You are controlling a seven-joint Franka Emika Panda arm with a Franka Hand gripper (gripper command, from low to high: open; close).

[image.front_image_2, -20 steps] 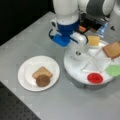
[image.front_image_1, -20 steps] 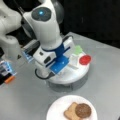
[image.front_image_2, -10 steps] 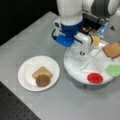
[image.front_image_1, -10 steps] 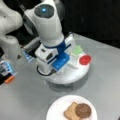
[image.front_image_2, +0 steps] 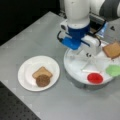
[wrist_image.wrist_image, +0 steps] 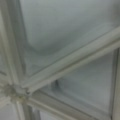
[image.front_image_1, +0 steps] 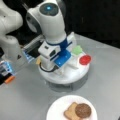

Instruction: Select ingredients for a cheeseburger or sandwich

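- Tan toast slice (image.front_image_2: 42,72) lies on the white plate (image.front_image_2: 26,72) in both front views, with the dark-brown round patty (image.front_image_2: 42,80) overlapping its near corner
- White divided tray (image.front_image_2: 75,63) on the grey bench (image.front_image_2: 32,37) holds the red tomato disc (image.front_image_2: 95,78), green lettuce leaf (image.front_image_2: 113,70) and a second toast slice (image.front_image_2: 113,49), each in its own compartment
- Pincer (image.front_image_2: 86,61) reaches down into the tray near its centre ribs; whether it is spread or closed, or has hold of anything, I cannot tell
- Wrist view shows only the tray's white ribs (wrist_image.wrist_image: 75,62)
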